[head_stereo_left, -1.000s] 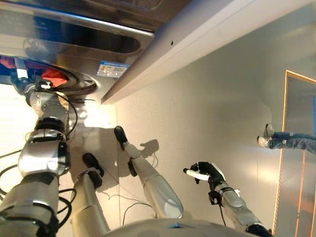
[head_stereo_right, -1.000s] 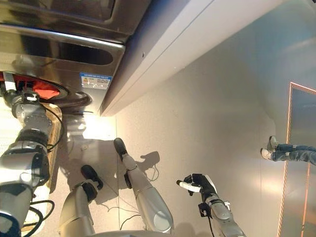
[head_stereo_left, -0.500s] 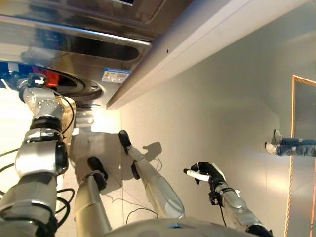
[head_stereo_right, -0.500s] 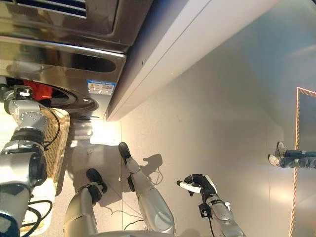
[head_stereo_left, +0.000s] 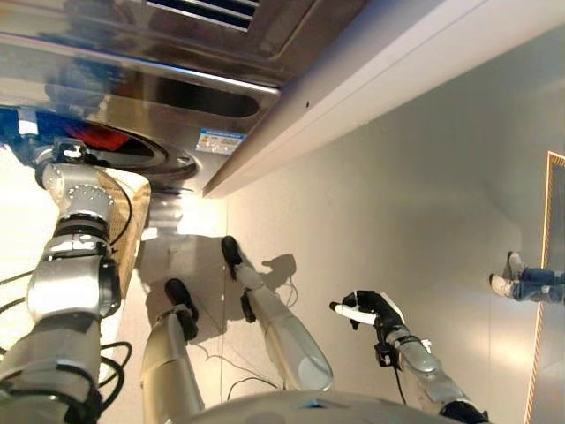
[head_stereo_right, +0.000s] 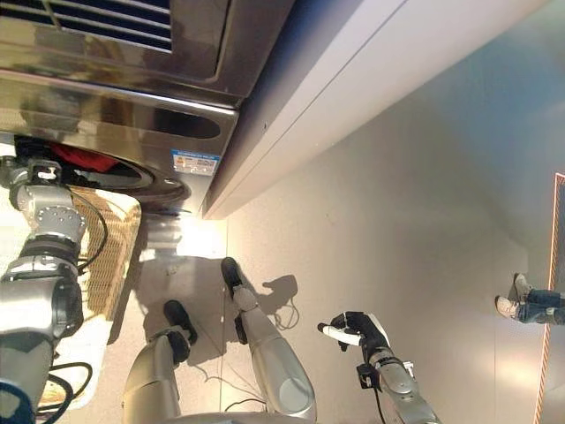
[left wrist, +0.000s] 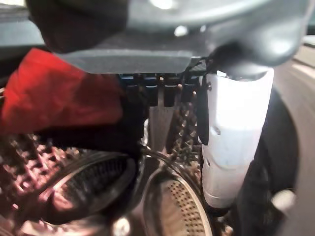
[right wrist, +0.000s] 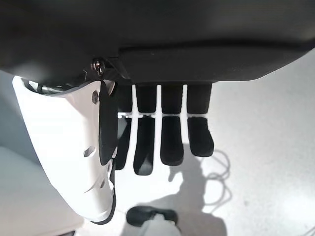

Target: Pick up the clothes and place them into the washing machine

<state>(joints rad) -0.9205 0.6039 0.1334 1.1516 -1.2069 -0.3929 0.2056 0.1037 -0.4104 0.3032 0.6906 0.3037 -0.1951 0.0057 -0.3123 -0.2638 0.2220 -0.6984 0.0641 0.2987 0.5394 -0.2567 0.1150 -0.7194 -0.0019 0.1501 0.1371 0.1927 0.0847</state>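
Observation:
The washing machine [head_stereo_left: 177, 88] stands at the upper left with its round drum mouth [head_stereo_left: 141, 150] open. A red cloth [head_stereo_left: 104, 139] lies inside the drum, and it shows beside dark cloth in the left wrist view [left wrist: 59, 93]. My left hand [head_stereo_left: 35, 146] reaches into the drum mouth next to the red cloth. Its white-covered thumb [left wrist: 231, 142] is straight and stands apart from the cloth, with nothing pinched. The wicker basket [head_stereo_right: 110, 252] sits below the drum mouth, behind my left forearm. My right hand [head_stereo_left: 371, 309] hangs low at the right, with relaxed fingers [right wrist: 170, 140] that hold nothing.
A long pale wall base [head_stereo_left: 371, 79] runs from the machine toward the upper right. A person's legs in jeans [head_stereo_left: 530, 284] show at the far right beside an orange floor line [head_stereo_left: 544, 230]. The pale floor [head_stereo_left: 397, 203] lies between them.
The whole picture has shifted, so the camera moved; more of the basket shows. My left hand stays at the drum mouth with the red cloth. My right hand has not moved.

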